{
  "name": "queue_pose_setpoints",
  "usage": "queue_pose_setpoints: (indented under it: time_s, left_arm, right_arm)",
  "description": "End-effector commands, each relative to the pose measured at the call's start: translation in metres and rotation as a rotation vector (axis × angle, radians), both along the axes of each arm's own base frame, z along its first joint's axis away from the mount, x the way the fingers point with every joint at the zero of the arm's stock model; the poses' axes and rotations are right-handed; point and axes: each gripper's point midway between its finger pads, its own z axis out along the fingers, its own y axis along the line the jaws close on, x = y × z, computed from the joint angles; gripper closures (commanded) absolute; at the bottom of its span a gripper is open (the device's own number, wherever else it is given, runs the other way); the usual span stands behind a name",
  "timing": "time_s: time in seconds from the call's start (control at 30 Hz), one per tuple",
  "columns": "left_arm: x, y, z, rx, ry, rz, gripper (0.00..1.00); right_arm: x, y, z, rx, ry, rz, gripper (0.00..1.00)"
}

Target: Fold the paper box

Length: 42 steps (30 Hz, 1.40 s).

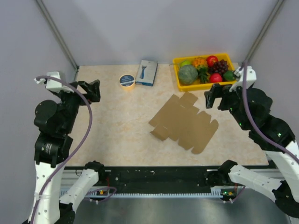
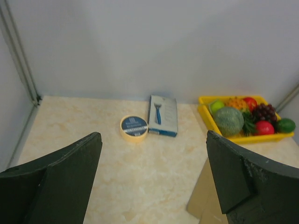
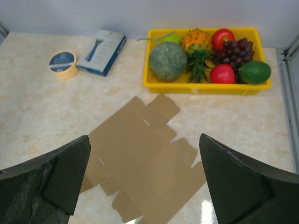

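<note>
- 2 grippers, both released and empty: left gripper [image 1: 90, 90] hovers at left-centre of the top view, right gripper [image 1: 216, 98] at right-centre. Jaws are spread wide in each wrist view.
- paper box [image 1: 184, 122] lies flat and unfolded on the table [image 1: 117, 130], centre-right of the top view, just below the yellow tray [image 1: 179, 85]. Neither claw touches it.
- Risk 1: the thin flat blank gives fingers no edge to catch, so a downward pinch would likely just slide it across the smooth table.
- Risk 2: a push toward the top of the frame could shove the blank into the tray, which sits near its upper flaps.
- Risk 3: the left gripper is well apart from the blank. A 1-arm fold with nothing pinning the sheet would probably spin it or crease off the score lines.
- Right wrist view shows most of the blank with its flaps, slits and creases; the top view shows these only faintly.
- Left wrist view catches only 1 corner of the blank at lower right, but shows the tape roll [image 2: 134, 127] and small blue-and-white box [image 2: 163, 115] plainly.
- Only the top view shows both arms together.
</note>
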Motion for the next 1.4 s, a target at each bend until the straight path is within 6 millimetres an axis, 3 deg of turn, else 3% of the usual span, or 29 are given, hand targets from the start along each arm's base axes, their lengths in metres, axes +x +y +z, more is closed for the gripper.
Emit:
queue_pose_setpoints:
  time_s: [0.0, 0.03, 0.1, 0.13, 0.2, 0.23, 0.4, 0.43, 0.47, 0.5, 0.57, 0.6, 0.67, 0.7, 0.77, 0.8, 0.87, 0.97, 1.07, 1.1, 1.23, 1.27, 1.3, 1.37]
  left_arm:
    - [0.013, -0.034, -0.036, -0.049, 0.149, -0.162, 0.02]
    - [0.028, -0.046, -0.06, -0.066, 0.249, -0.208, 0.02]
    - [0.038, -0.061, -0.098, -0.126, 0.418, -0.253, 0.04]
    - [0.041, -0.08, -0.131, -0.149, 0.527, -0.345, 0.06]
    - [0.043, -0.097, -0.156, -0.195, 0.589, -0.427, 0.09]
    - [0.042, -0.102, -0.186, -0.233, 0.657, -0.437, 0.09]
    - [0.04, -0.134, -0.254, -0.544, 0.747, -0.522, 0.05]
    - [0.042, -0.14, -0.277, -0.603, 0.782, -0.513, 0.05]
    - [0.043, -0.149, -0.286, -0.602, 0.786, -0.508, 0.04]
    - [0.045, -0.156, -0.307, -0.602, 0.85, -0.489, 0.04]
    - [0.046, -0.179, -0.318, -0.597, 0.889, -0.52, 0.05]
    - [0.047, -0.187, -0.337, -0.607, 0.959, -0.513, 0.06]
    - [0.046, -0.209, -0.343, -0.678, 0.992, -0.544, 0.1]
    - [0.043, -0.211, -0.363, -0.706, 1.043, -0.512, 0.11]
    - [0.038, -0.225, -0.369, -0.798, 1.079, -0.503, 0.12]
    - [0.033, -0.227, -0.385, -0.818, 1.118, -0.466, 0.13]
    - [0.02, -0.241, -0.393, -0.865, 1.168, -0.459, 0.14]
    - [0.005, -0.252, -0.409, -0.897, 1.229, -0.399, 0.16]
    - [0.001, -0.255, -0.419, -0.93, 1.246, -0.373, 0.21]
    - [0.002, -0.257, -0.421, -0.934, 1.245, -0.376, 0.36]
    - [0.011, -0.252, -0.424, -0.851, 1.211, -0.354, 0.65]
    - [0.016, -0.248, -0.423, -0.808, 1.183, -0.332, 0.7]
    - [0.026, -0.251, -0.402, -0.776, 1.123, -0.354, 0.74]
    - [0.024, -0.234, -0.405, -0.578, 1.108, -0.322, 0.83]
  right_arm:
    - [0.016, 0.047, -0.034, -0.013, 0.13, 0.132, 0.01]
    - [0.017, 0.054, -0.041, -0.016, 0.155, 0.154, 0.01]
    - [0.02, 0.069, -0.06, -0.025, 0.207, 0.204, 0.01]
    - [0.021, 0.071, -0.066, -0.021, 0.216, 0.209, 0.01]
    - [0.023, 0.074, -0.081, -0.02, 0.247, 0.2, 0.01]
    - [0.023, 0.073, -0.085, -0.016, 0.252, 0.192, 0.01]
    - [0.017, 0.076, -0.111, 0.043, 0.303, 0.202, 0.01]
    - [0.014, 0.076, -0.111, 0.058, 0.303, 0.209, 0.01]
    - [0.012, 0.077, -0.116, 0.066, 0.316, 0.218, 0.01]
    - [0.01, 0.078, -0.117, 0.083, 0.318, 0.221, 0.01]
    - [0.005, 0.077, -0.118, 0.097, 0.315, 0.228, 0.01]
    - [0.004, 0.075, -0.118, 0.101, 0.314, 0.224, 0.01]
    - [0.001, 0.07, -0.116, 0.109, 0.296, 0.217, 0.01]
    - [-0.001, 0.068, -0.115, 0.112, 0.29, 0.211, 0.01]
    - [-0.003, 0.064, -0.114, 0.122, 0.28, 0.202, 0.01]
    - [-0.007, 0.061, -0.109, 0.139, 0.26, 0.202, 0.01]
    - [-0.01, 0.058, -0.108, 0.154, 0.253, 0.196, 0.01]
    - [-0.013, 0.054, -0.105, 0.165, 0.236, 0.194, 0.01]
    - [-0.015, 0.053, -0.106, 0.165, 0.234, 0.195, 0.01]
    - [-0.015, 0.053, -0.106, 0.166, 0.235, 0.196, 0.01]
    - [-0.013, 0.055, -0.116, 0.146, 0.257, 0.199, 0.01]
    - [-0.012, 0.058, -0.119, 0.137, 0.27, 0.205, 0.01]
    - [-0.012, 0.059, -0.121, 0.128, 0.274, 0.212, 0.01]
    - [-0.008, 0.068, -0.128, 0.076, 0.296, 0.26, 0.01]
